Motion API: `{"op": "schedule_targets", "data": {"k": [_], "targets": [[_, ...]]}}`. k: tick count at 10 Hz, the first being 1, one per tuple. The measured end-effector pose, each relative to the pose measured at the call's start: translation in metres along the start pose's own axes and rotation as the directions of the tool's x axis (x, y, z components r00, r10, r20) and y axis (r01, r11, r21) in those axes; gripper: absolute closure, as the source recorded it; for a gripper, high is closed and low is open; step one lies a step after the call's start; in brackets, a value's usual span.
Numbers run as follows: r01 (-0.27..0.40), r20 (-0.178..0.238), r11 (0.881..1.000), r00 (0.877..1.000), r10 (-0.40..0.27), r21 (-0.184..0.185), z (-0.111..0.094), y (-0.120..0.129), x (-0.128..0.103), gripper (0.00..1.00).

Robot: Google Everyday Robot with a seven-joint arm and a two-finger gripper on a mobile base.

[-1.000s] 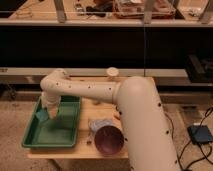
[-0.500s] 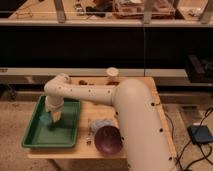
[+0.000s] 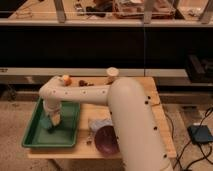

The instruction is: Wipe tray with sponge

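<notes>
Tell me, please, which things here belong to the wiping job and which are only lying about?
For the job:
- tray
- sponge, mostly hidden beneath the gripper
- gripper, low over the tray's middle

Only lying about, on the table beside the tray:
- purple bowl
- pale cloth
- cup at the back edge

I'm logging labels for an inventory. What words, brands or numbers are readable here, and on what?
None readable.
The tray, purple bowl, cup and arm show no lettering.
Clutter on the top shelf: nothing legible.
The gripper sits low over the tray, also without lettering.
</notes>
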Motion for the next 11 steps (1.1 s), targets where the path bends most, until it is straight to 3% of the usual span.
{"op": "schedule_targets", "data": {"k": [2,4,7,11], "targets": [[-0.001,-0.057,1.0,0.998,0.0,-0.021,0.01,0.021,-0.008,1.0],[-0.023,-0.055,1.0,0.998,0.022,-0.018,0.014,0.036,-0.008,1.0],[-0.09,-0.061,0.996,0.994,0.09,0.009,0.005,0.054,0.02,1.0],[-0.132,-0.078,0.99,0.988,0.136,0.048,-0.009,0.029,0.06,1.0]]}}
